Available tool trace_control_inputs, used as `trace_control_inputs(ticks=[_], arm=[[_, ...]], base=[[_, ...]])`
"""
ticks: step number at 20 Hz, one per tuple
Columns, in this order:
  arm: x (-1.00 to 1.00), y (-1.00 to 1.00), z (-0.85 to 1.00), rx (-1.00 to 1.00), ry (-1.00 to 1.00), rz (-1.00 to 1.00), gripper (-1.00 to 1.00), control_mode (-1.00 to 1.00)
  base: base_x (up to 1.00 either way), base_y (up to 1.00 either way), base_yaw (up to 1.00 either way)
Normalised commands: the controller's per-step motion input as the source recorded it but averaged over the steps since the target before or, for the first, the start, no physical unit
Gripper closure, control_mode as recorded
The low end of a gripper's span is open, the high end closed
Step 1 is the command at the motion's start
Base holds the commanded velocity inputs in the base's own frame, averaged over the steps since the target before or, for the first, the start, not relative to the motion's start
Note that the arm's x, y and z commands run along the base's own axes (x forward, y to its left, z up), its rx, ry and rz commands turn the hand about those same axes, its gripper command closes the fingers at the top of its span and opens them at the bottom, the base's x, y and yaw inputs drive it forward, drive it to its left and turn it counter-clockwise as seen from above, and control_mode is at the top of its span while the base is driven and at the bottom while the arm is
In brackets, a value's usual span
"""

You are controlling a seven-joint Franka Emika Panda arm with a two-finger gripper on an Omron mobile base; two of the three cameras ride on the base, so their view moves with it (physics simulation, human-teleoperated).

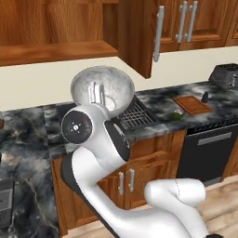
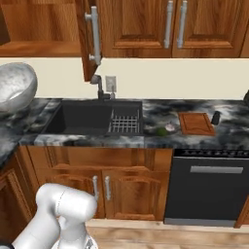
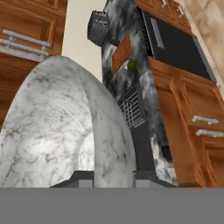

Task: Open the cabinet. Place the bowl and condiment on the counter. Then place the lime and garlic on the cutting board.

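Silver bowl (image 1: 103,88) tipped sideways in the gripper (image 1: 96,94), mouth facing outward.

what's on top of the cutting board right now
The cutting board looks bare. The black bottle stands at its right edge, the lime and garlic lie left of it on the counter.

Marbled counter (image 2: 233,136) carries cutting board (image 2: 196,123), condiment (image 2: 215,117)
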Motion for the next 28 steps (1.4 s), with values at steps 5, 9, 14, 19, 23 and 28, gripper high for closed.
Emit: trace_control_inputs(ticks=[5, 9, 14, 19, 23, 28], arm=[[0.00, 0.00, 0.00, 0.00, 0.00, 0.00, 1.00, 1.00], [0.00, 0.00, 0.00, 0.00, 0.00, 0.00, 1.00, 1.00], [0.00, 0.00, 0.00, 0.00, 0.00, 0.00, 1.00, 1.00], [0.00, 0.00, 0.00, 0.00, 0.00, 0.00, 1.00, 1.00], [0.00, 0.00, 0.00, 0.00, 0.00, 0.00, 1.00, 1.00], [0.00, 0.00, 0.00, 0.00, 0.00, 0.00, 1.00, 1.00]], base=[[-0.73, -0.63, -0.11], [-0.55, -0.75, -0.10], [-0.31, -0.77, -0.08], [-0.14, -0.80, -0.06], [0.00, -0.78, -0.03], [0.01, -0.73, 0.00]])
